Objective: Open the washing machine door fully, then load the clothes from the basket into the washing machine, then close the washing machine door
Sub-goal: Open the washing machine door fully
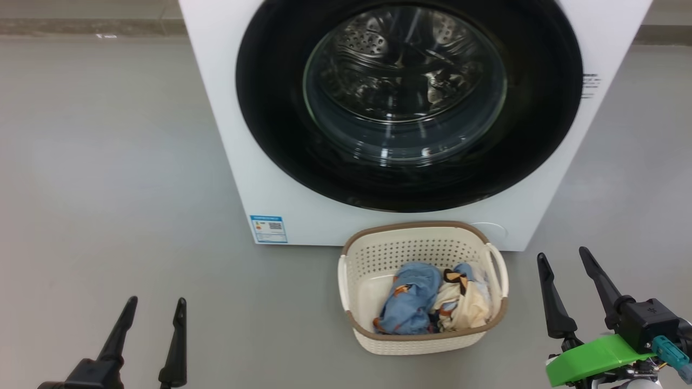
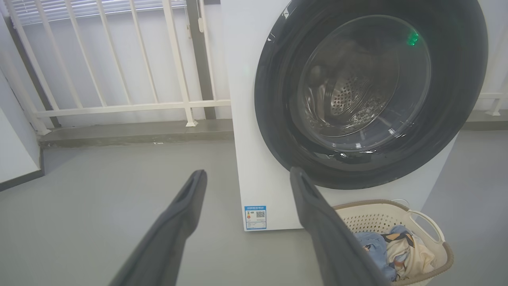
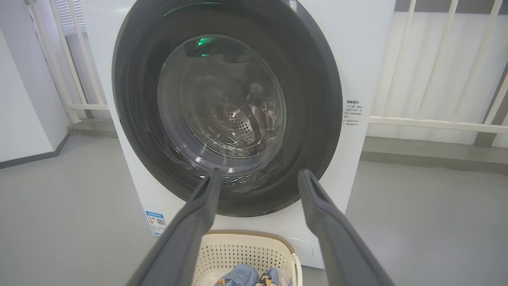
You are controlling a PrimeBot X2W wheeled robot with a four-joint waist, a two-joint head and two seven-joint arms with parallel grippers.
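as basket [image 1: 427,343] lies between, left hand [image 1: 157,300], right hand [image 1: 561,253]

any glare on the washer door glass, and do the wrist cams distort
Head view: white glints streak the glass of the glossy black round door. Left wrist view: a green reflection on that glass, white railing bars fan out. Right wrist view: the same green glint.

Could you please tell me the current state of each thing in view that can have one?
washing machine door: shut.
basket: upright on the floor, loaded.
clothes: bunched inside the basket.
left gripper: open, empty.
right gripper: open, empty.
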